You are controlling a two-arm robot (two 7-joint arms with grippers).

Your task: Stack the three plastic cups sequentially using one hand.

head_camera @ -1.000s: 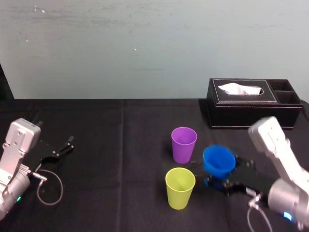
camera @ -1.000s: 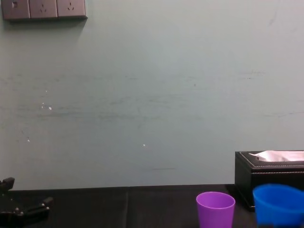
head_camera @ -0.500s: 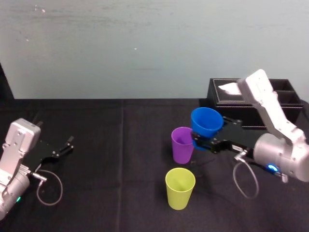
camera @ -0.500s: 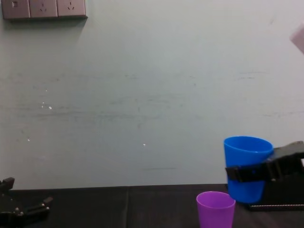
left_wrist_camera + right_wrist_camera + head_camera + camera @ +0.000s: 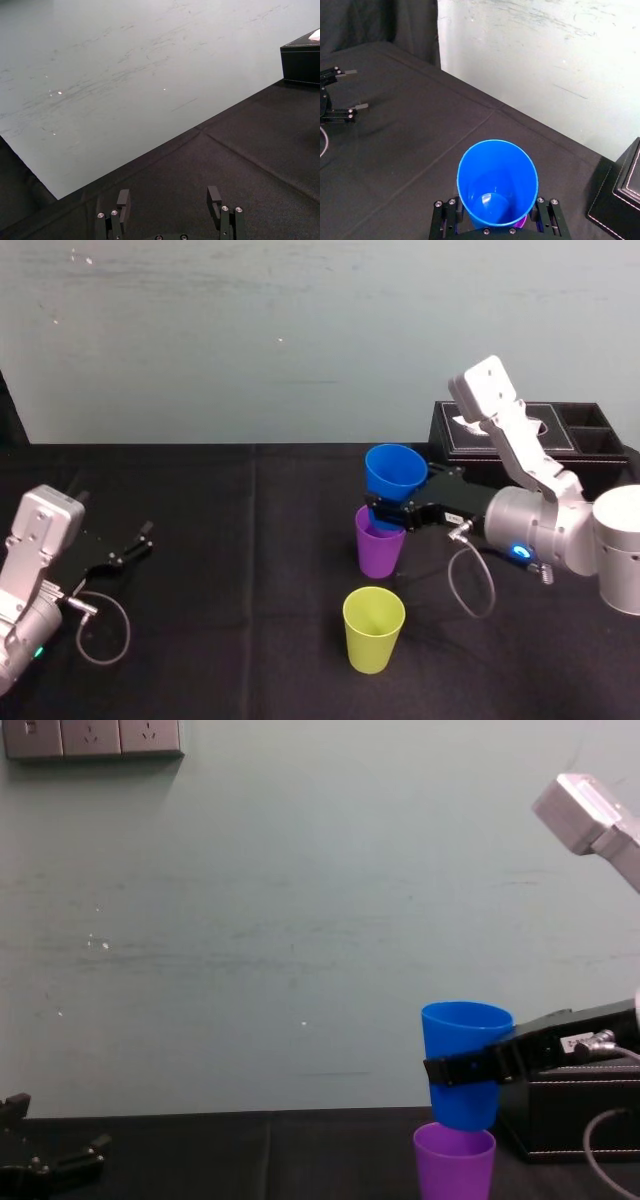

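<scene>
The jaws of the right gripper (image 5: 388,512) are clamped on the blue cup (image 5: 395,472). One sits on each side of its lower wall, spread only as wide as the cup there.

The blue cup hangs roughly upright directly over the purple cup (image 5: 379,550). Its base is level with the purple rim, though I cannot tell whether the two touch.

To do this step well, the base should be centred in the purple mouth and lowered straight down until the walls seat. The grip should probably let go only then. A skewed or sideways entry would likely tip the light purple cup.

The yellow-green cup (image 5: 373,630) stands alone nearer the robot, apart from both.

The left gripper (image 5: 167,196) rests at the table's (image 5: 230,570) left side, jaws apart and holding nothing.
</scene>
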